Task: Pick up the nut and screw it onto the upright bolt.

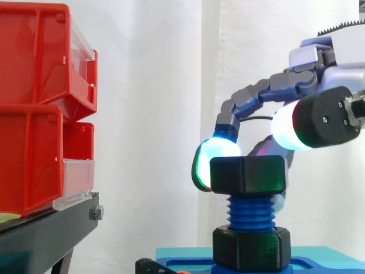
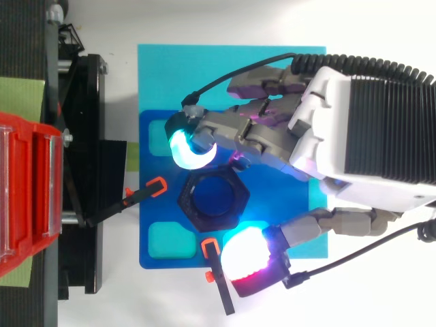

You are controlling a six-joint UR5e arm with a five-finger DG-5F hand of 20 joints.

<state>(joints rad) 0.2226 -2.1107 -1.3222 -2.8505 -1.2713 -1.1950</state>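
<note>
black hex nut (image 1: 248,174) atop blue threaded bolt (image 1: 251,212)

The robot hand (image 2: 321,129) reaches in from the right, back upward, its fingers curled down round the nut (image 1: 248,174). One fingertip (image 1: 219,151), glowing cyan-white, touches the nut's left side, and another glows magenta behind it. The thumb (image 2: 242,259), glowing white and red, sits at the nut's near side.
</note>
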